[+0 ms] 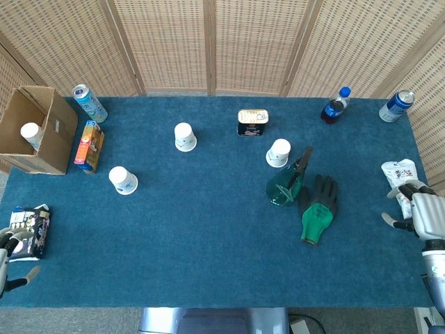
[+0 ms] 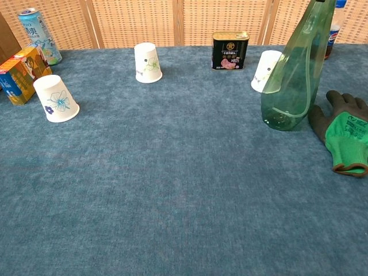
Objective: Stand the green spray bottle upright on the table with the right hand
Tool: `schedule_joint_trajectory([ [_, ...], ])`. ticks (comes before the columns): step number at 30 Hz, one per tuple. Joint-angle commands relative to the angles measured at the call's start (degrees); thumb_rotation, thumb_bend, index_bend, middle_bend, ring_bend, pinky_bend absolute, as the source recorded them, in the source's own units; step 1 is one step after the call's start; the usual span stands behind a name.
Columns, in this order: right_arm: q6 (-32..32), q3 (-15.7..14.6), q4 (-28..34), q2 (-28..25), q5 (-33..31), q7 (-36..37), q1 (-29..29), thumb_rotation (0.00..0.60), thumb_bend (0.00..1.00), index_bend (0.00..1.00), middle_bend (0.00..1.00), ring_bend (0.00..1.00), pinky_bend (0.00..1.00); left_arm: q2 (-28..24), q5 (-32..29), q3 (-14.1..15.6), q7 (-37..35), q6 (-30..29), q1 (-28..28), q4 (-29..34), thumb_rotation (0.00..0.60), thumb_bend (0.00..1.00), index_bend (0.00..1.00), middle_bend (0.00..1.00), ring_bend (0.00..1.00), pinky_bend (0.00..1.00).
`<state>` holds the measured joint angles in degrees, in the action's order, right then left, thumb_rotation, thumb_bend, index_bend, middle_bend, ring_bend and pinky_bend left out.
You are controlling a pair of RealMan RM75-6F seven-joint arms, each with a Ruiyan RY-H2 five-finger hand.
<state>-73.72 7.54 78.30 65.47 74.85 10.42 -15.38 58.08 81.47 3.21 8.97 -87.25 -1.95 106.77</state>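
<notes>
The green spray bottle stands upright on the blue table, its black nozzle at the top; the chest view shows its clear green body at the right. Nothing touches it. My right hand is far to its right at the table's edge, fingers spread, holding nothing. My left hand shows only partly at the lower left corner, fingers apart and empty. Neither hand appears in the chest view.
A green and black glove lies just right of the bottle. A white cup and a tin stand behind it. A snack bag lies by my right hand. Cups, a can, a carton and a cardboard box sit at the left.
</notes>
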Motion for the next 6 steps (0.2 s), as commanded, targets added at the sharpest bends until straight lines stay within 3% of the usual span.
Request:
schedule_joint_trajectory([
  [1, -0.85, 0.24, 1.62, -0.63, -0.9, -2.4, 0.81, 0.6, 0.22, 0.44, 0.41, 0.2, 0.31, -0.09, 0.05, 0.04, -0.06, -0.19, -0.26, -0.06, 0.6, 0.26, 0.28, 0.26, 0.19, 0.19],
  [6, -2.29, 0.6, 4.24, -1.03, -2.02, -5.64, 1.97, 0.6, 0.22, 0.43, 0.41, 0.19, 0.3, -0.7, -0.33, -0.08, -0.44, -0.32, -0.67, -0.09, 0.6, 0.26, 0.28, 0.26, 0.19, 0.19],
])
